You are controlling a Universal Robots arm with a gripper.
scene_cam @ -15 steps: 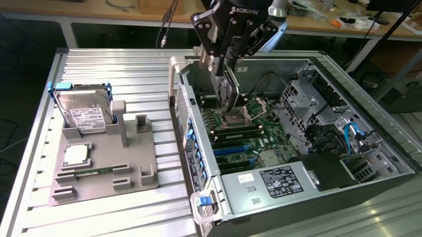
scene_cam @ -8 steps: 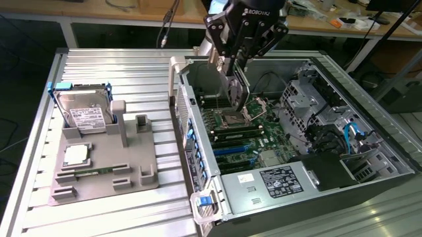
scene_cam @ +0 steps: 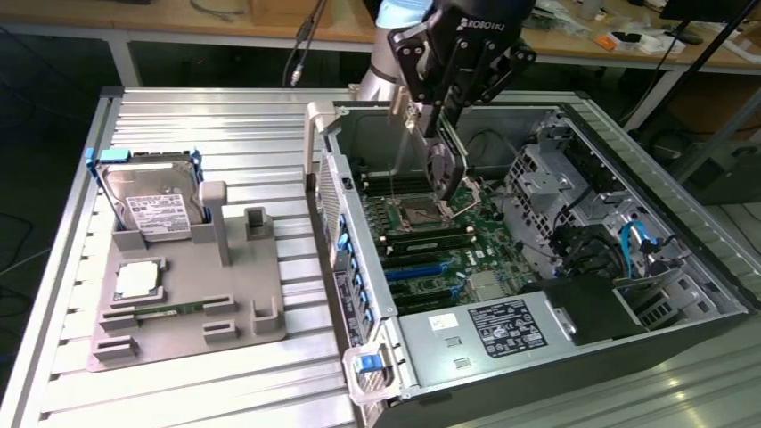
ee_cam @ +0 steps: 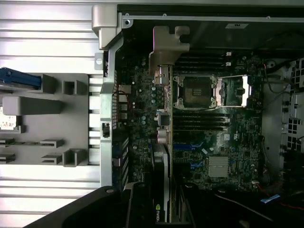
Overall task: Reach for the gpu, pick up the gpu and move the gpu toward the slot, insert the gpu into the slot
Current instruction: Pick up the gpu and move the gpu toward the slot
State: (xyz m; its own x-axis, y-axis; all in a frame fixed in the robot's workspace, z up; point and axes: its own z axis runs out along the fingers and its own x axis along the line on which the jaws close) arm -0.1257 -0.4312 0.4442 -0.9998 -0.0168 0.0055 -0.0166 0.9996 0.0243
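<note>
My gripper [scene_cam: 436,120] hangs over the open computer case [scene_cam: 356,294], shut on the gpu [scene_cam: 443,169]. The gpu is a dark card with a round black fan, held on edge and pointing down above the motherboard [scene_cam: 434,254] near the CPU socket. The wrist view shows the gpu [ee_cam: 161,156] edge-on, its silver end bracket [ee_cam: 166,47] at the far end and its near end held in my gripper [ee_cam: 160,211]. The blue slots [scene_cam: 416,267] lie on the board below and toward the case front; in the wrist view these slots [ee_cam: 190,148] sit beside the card's line.
A grey fixture [scene_cam: 238,303] at the exterior view's left carries a silver hard drive [scene_cam: 149,201], a CPU chip [scene_cam: 137,281] and a green memory stick [scene_cam: 167,310]. Inside the case are a drive cage [scene_cam: 559,178], cables and a power supply [scene_cam: 511,325]. Case walls ring the board.
</note>
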